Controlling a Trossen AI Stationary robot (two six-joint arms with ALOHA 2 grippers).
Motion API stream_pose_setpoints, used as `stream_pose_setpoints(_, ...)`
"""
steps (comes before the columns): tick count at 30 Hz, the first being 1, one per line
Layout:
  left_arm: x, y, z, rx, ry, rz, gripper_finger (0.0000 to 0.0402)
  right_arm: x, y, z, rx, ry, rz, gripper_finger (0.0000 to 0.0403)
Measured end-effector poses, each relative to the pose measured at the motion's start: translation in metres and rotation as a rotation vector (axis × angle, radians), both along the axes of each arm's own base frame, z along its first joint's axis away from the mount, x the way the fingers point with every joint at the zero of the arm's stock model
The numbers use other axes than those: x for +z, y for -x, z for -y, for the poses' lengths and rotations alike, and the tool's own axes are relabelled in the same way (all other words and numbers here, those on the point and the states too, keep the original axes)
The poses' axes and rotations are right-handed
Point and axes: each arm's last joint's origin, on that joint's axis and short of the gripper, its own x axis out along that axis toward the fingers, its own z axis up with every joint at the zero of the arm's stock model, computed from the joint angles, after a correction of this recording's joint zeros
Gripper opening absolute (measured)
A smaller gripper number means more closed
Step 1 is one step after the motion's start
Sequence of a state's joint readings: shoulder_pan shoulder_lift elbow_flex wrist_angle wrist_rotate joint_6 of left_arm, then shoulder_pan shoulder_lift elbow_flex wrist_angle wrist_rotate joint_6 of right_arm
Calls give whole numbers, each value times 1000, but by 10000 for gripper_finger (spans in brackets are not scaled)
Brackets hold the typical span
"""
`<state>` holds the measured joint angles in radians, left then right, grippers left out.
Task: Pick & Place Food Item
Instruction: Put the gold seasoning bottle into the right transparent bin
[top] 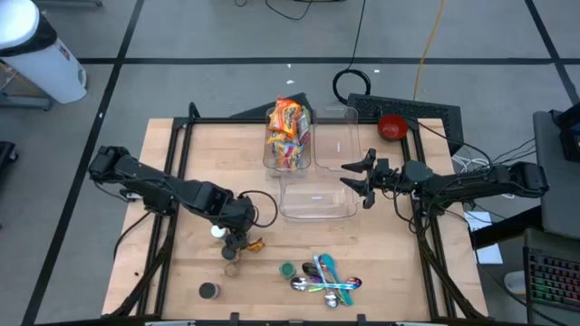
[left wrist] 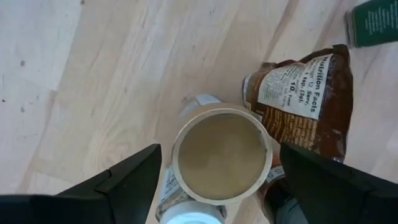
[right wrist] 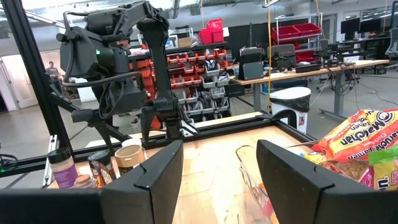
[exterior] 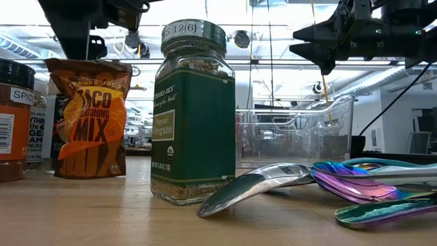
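Observation:
My left gripper (top: 237, 241) hangs open over a group of spice items near the table's front left. In the left wrist view its fingers (left wrist: 134, 180) stand on either side of a tan-lidded jar (left wrist: 221, 155) without touching it. A brown taco mix packet (left wrist: 305, 106) stands just beside that jar and also shows in the low view (exterior: 89, 116). A green oregano jar (exterior: 194, 113) stands upright on the table. My right gripper (top: 358, 179) is open and empty, raised by the right edge of an empty clear container (top: 317, 197).
A clear container holds ramen packets (top: 288, 136) at the back centre, with another clear container (top: 343, 136) beside it. Several iridescent spoons (top: 326, 282) lie near the front edge. A white-lidded jar (top: 217, 232) and a dark-lidded jar (top: 209, 291) stand near my left gripper.

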<state>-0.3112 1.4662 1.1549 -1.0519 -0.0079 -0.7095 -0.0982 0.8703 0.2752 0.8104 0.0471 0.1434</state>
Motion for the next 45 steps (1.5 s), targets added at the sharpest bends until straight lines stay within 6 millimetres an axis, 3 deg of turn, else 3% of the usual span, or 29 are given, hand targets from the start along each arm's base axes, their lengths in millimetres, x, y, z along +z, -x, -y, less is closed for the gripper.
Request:
stream_pose_setpoints(5, -7, -3, 2, 8, -28, -31, 332, 0, 0, 0, 0, 3, 0, 196)
stream_pose_setpoints(15, -43, -18, 8, -85, -34, -184, 335, 0, 0, 0, 0, 2, -1, 196)
stream_pose_setpoints(20, -50, -22, 8, -99, -51, -196, 335, 0, 0, 0, 0, 3, -1, 196)
stream_pose_setpoints(31, -50, -24, 7, -88, -102, -168, 333, 0, 0, 0, 0, 1, -1, 196)
stream_pose_setpoints(36, -47, -23, 5, -86, -83, -169, 283, 0, 0, 0, -1, 4, -1, 196)
stream_pose_setpoints(40, -43, -22, 0, -73, -36, -185, 277, 0, 0, 0, -1, 6, 3, 196)
stream_pose_setpoints(45, -24, -26, -10, -85, -49, -190, 277, 1, 0, 0, -1, 6, 7, 196)
